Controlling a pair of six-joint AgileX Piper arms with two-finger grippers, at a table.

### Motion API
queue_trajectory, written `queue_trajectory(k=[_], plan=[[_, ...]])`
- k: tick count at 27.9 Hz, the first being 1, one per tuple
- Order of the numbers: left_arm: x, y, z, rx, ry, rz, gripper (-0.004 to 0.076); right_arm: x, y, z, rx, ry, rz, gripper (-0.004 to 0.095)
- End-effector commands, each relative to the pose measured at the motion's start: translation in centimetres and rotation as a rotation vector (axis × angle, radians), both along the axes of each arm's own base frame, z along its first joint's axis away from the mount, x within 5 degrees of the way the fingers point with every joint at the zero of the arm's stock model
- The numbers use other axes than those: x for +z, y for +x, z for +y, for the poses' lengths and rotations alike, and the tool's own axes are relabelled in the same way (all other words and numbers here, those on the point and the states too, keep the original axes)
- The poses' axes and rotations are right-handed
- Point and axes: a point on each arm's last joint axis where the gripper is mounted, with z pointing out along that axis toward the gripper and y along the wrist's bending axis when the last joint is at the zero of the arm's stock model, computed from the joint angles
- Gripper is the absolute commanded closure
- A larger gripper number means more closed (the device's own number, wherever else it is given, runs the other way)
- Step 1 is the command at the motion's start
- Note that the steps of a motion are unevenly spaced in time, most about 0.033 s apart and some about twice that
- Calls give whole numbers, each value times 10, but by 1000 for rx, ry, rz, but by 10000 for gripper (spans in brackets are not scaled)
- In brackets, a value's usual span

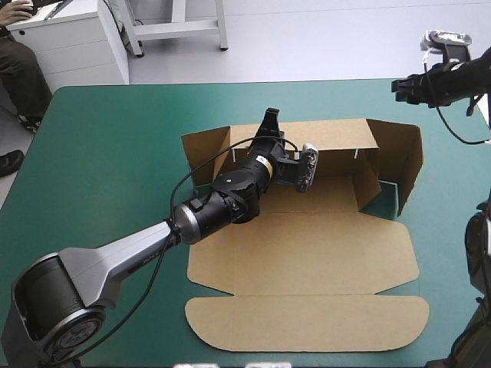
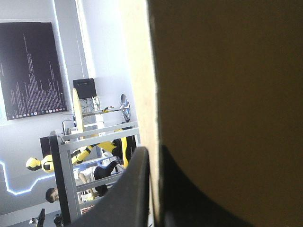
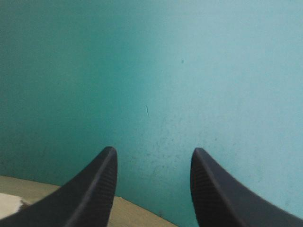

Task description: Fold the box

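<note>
The brown box [image 1: 307, 253] lies in the middle of the teal-green surface [image 1: 100, 169] and is only partly made up. Its back wall [image 1: 337, 136] and its two side walls are stood up. The big floor part and the rounded lid [image 1: 307, 323] are laid flat in front of the left gripper [image 1: 268, 121], mostly to the right of its arm. This gripper is reached in over the flat part and is clamped on the top edge of the back wall, nearer to one side wall [image 1: 205, 153] than to the other. In the left wrist view the thin board [image 2: 227, 94] is pinched between the two black fingers [image 2: 130, 189], with almost no gap. The wall is likely held this way so that it can be stood straight or bent over and tucked, but that is only a guess. The right gripper [image 1: 400, 86] is held up high, well apart from the box, past the far side wall [image 1: 405, 165]. Its fingers [image 3: 94, 189] are spread apart with nothing between them, and mostly bare surface is seen ahead of it. It is on the move, probably toward that side wall. The folding is judged to be about halfway done. Whether any flap is tucked in cannot be told. Care is needed, since a thin wall can be bent crooked if it is pulled too hard.
</note>
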Motion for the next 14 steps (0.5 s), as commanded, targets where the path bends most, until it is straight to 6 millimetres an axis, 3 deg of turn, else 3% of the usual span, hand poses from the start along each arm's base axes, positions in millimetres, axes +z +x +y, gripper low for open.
queue_trajectory(k=[1,7,14], plan=[[21,-10,-1,-43,-55,-33,734,15,-2,12,50,-12,-58,464],[21,-10,-1,-41,-54,-33,734,0,1,32,125,-122,28,464],[20,-9,2,-14,-40,-30,734,-5,-3,31,101,-162,96,465]])
